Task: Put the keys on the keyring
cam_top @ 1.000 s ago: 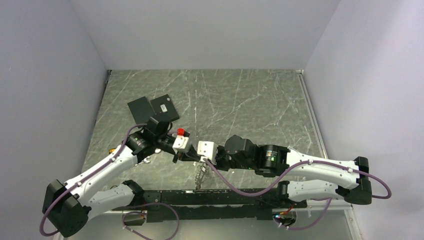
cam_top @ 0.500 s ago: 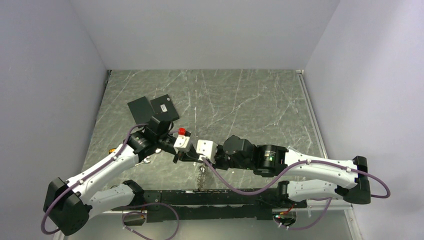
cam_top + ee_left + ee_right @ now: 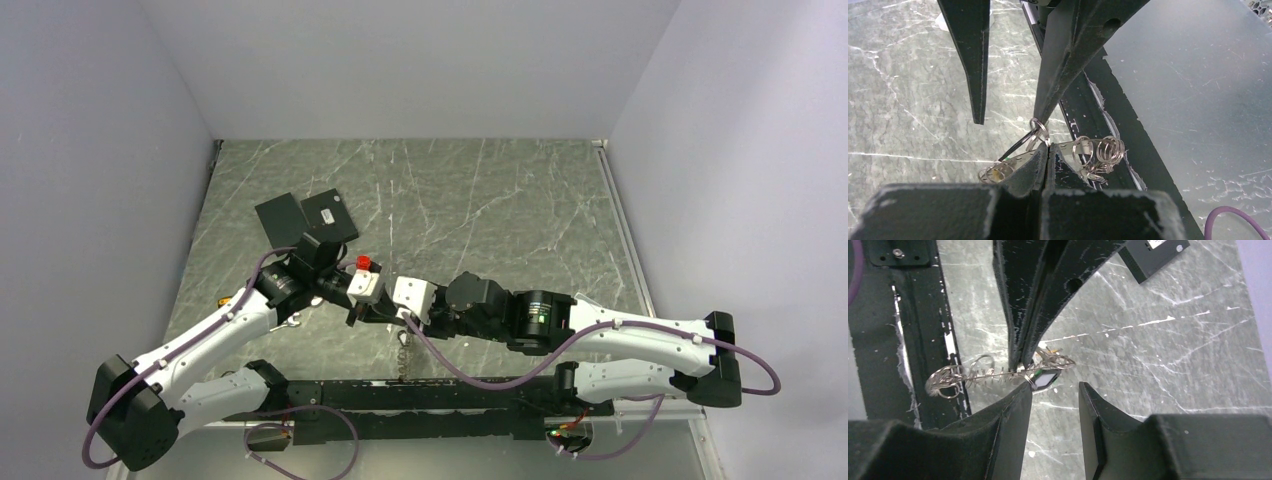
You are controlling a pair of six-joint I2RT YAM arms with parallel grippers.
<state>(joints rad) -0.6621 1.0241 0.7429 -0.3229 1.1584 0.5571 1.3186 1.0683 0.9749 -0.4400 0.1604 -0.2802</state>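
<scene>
Aloft, keyring [image 3: 1038, 131] in left pincer [image 3: 1047, 153]

No text is legible; the small white label [image 3: 1162, 243] on the black plate [image 3: 1153, 260] is too blurred.

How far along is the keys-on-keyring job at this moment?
Done: the left gripper is shut on the keyring, its chain dangling. In hand: the right gripper stands open beside it, holding nothing. Left: threading keys; none clearly shows on the ring.
</scene>
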